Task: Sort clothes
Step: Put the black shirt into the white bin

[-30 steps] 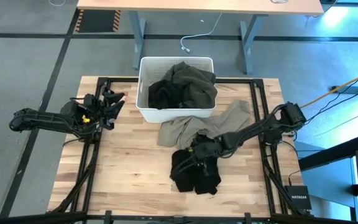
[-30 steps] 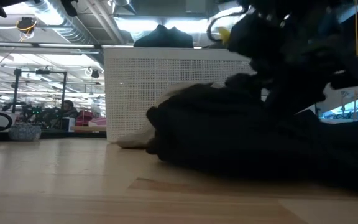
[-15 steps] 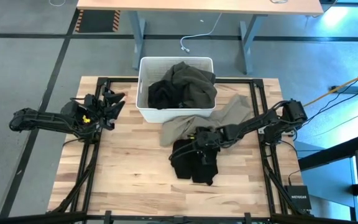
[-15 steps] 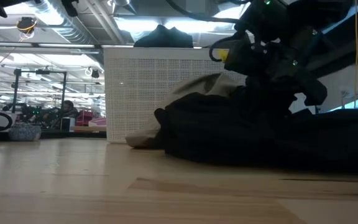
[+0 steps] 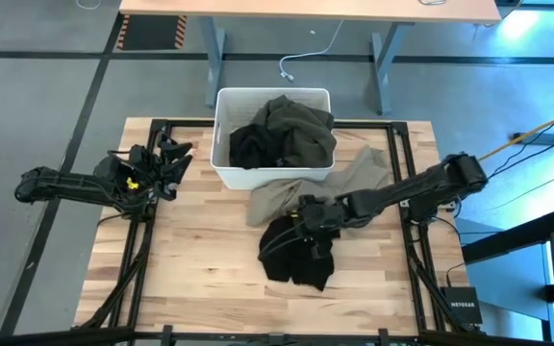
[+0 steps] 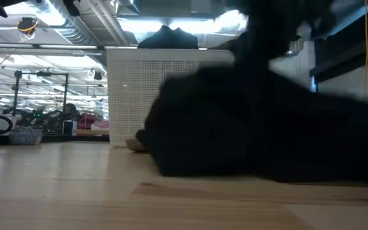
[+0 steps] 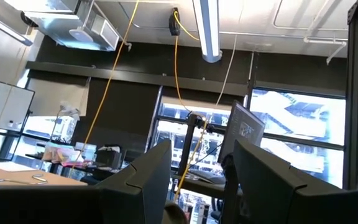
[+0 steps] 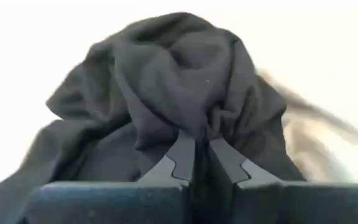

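Pinching a fold of the black garment (image 5: 294,255), the right gripper (image 5: 308,213) is sitting near the table's (image 5: 190,279) middle, just in front of the white tub (image 5: 221,135); in the right wrist view its fingers (image 8: 180,155) are nearly together w/ dark cloth (image 8: 166,81) bunched up between and above them, so it's holding the fabric, not empty. Most of that garment is lying crumpled on the wood below the gripper, w/ its upper edge overlapping a khaki-beige piece (image 5: 354,178) that's spreading from the tub's front toward the right side. An olive-green garment (image 5: 296,130) and another black one (image 5: 250,146) are already sitting in the tub. The left gripper (image 5: 166,159) is waiting at the table's left edge, well apart from the clothes; its fingers (image 7: 135,186) are showing a gap in its wrist view, so open and holding nothing. The step in hand, as I read it, is lifting the black piece clear for sorting. To do it well: raise straight up until the hem is off the wood, bc dragging sideways is likely to snag the khaki piece along w/ it. Grip looks small, only a fold, so go slow and avoid jerks or the cloth may slip out. Low view is mostly blocked by dark fabric (image 6: 248,128), so can't tell clearance from there.
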